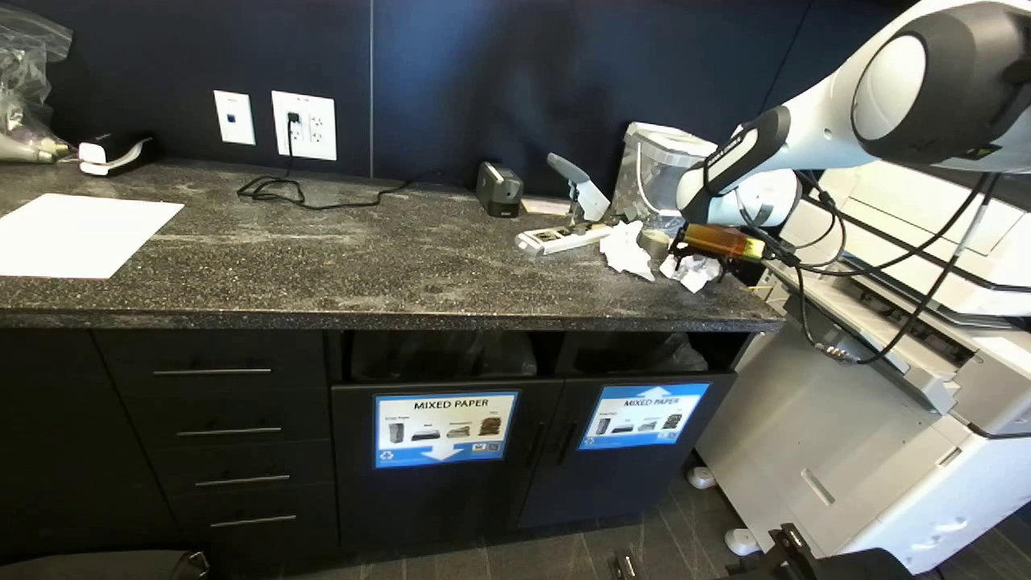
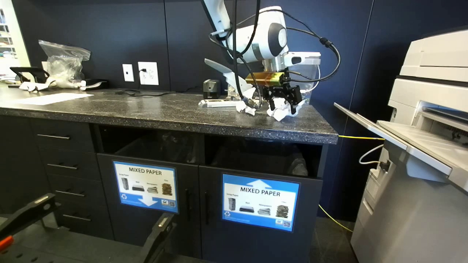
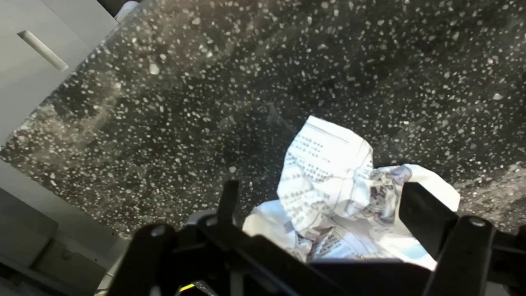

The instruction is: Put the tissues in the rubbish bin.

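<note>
Fingers (image 3: 427, 222), black: spread apart, gripping nothing; contact with paper cannot be told.

Crumpled white wad of printed paper (image 3: 328, 176): on the dark speckled counter (image 1: 322, 266), between the fingers, partly hidden by one in the wrist view. Judged light, soft, readily squashed, not slippery; best taken low across the bulky middle, as loose flaps may tear.

Second crumpled white paper wad (image 1: 627, 250): near the fingers, outside their gap.

Dark built-in cabinet bin (image 2: 256, 239), blue-and-white rectangular label (image 2: 260, 202): below the fingers, under the counter.
</note>
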Tool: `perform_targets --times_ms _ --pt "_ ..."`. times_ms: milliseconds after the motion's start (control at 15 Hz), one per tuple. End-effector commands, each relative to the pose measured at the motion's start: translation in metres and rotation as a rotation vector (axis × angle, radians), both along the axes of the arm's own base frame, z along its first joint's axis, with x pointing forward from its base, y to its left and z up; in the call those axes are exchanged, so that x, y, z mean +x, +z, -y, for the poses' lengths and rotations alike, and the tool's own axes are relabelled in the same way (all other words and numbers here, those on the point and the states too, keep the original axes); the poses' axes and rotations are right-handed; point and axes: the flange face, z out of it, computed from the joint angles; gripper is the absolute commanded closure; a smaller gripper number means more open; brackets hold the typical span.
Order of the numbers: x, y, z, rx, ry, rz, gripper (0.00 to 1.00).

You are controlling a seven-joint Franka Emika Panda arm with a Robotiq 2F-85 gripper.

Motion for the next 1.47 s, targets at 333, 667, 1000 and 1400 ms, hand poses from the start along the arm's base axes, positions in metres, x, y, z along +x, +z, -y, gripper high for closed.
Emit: perform_targets --times_ms 333,667,1000,1400 --pt "0.020 -0.008 0.011 0.035 -0.025 0.041 0.00" --pt "0.026 -0.010 0.009 0.043 -0.028 0.058 0.00" --pt "0.030 -0.010 0.009 0.047 -0.025 0.071 0.42" --pt "0.034 -0.009 0.006 0.045 -0.018 0.078 0.86"
